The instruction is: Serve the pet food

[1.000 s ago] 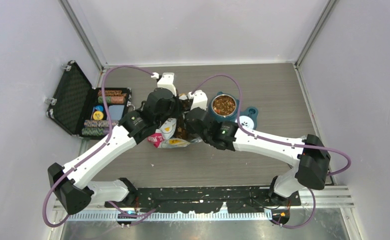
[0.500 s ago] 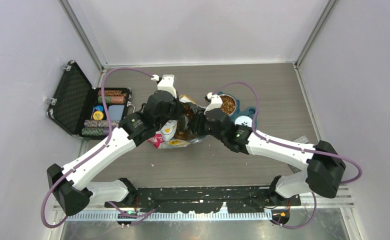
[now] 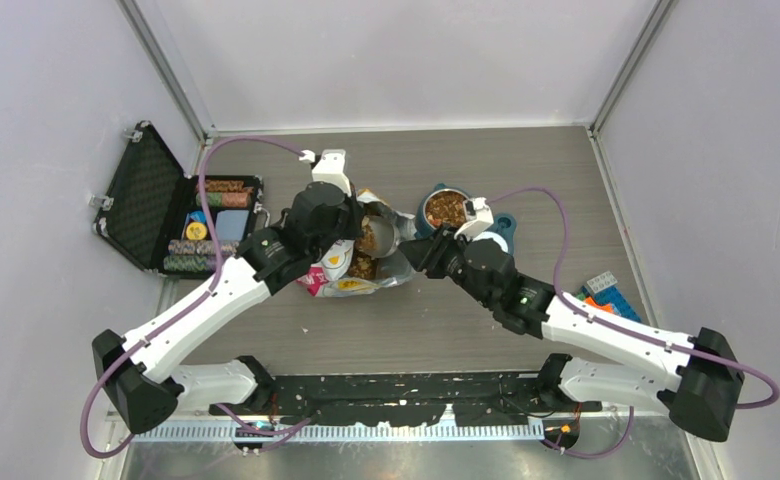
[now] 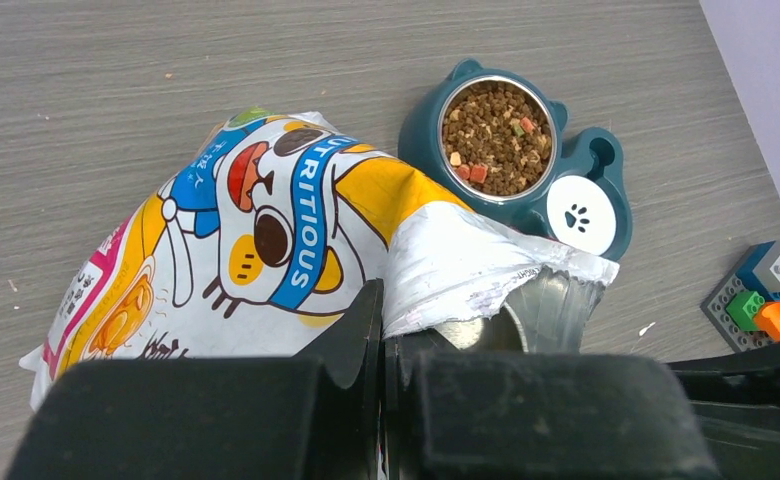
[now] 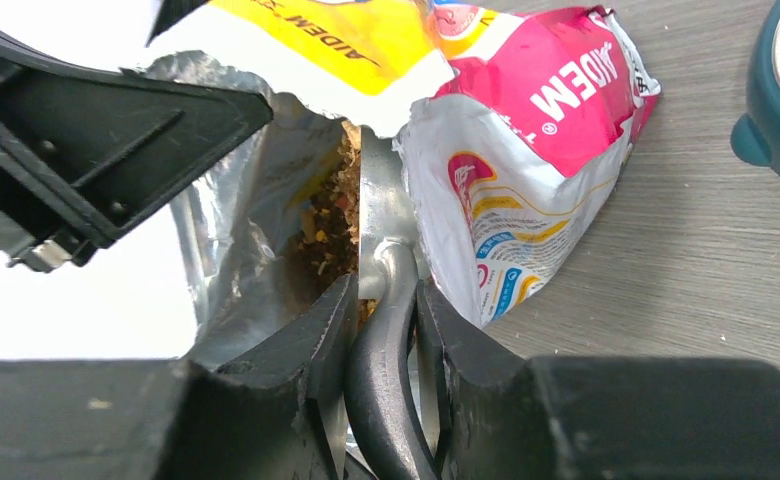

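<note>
**Grey table, feed bag held open**

On the grey wood-grain table [image 3: 526, 170], the pet-food bag [image 4: 266, 230] lies near the middle. The left gripper [image 4: 383, 335] pinches its torn rim, jaws tight together. The right gripper [image 5: 386, 305] clamps the metal scoop [image 5: 378, 215] by its handle, its head inside the bag's mouth among the pet food [image 5: 328, 225]. More kibble fills the teal bowl [image 4: 421, 120] just beside the bag, nearer the far edge.

From the right wrist we lose the scoop's [image 5: 378, 300] far end inside the bag [image 5: 536, 170], hidden behind the folded rim. Picture edges cut off the dish [image 5: 778, 110] and the toy bricks [image 4: 766, 300].
</note>
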You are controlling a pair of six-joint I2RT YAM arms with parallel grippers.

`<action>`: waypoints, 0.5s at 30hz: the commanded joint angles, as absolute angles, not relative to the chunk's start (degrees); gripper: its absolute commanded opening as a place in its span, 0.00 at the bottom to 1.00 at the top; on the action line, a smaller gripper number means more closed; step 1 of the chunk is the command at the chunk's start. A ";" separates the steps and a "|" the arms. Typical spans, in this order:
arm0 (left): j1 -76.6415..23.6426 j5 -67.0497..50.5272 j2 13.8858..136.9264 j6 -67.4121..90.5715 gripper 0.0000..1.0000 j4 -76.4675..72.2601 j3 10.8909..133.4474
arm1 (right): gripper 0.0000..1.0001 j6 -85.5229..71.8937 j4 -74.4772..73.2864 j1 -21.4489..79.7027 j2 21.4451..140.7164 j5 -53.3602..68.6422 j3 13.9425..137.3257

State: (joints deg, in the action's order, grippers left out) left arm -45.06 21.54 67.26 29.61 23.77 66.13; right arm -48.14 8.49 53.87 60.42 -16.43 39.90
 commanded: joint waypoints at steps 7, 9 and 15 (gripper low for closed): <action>-45.29 22.50 65.77 29.97 0.00 18.67 65.74 | 0.05 -47.67 13.83 53.62 51.82 -23.94 37.99; -45.27 22.50 65.73 30.04 0.00 18.59 65.67 | 0.05 -47.59 13.95 53.61 50.89 -23.99 37.42; -45.27 22.37 65.48 30.11 0.00 18.28 65.65 | 0.05 -46.13 11.70 53.61 49.44 -24.23 38.00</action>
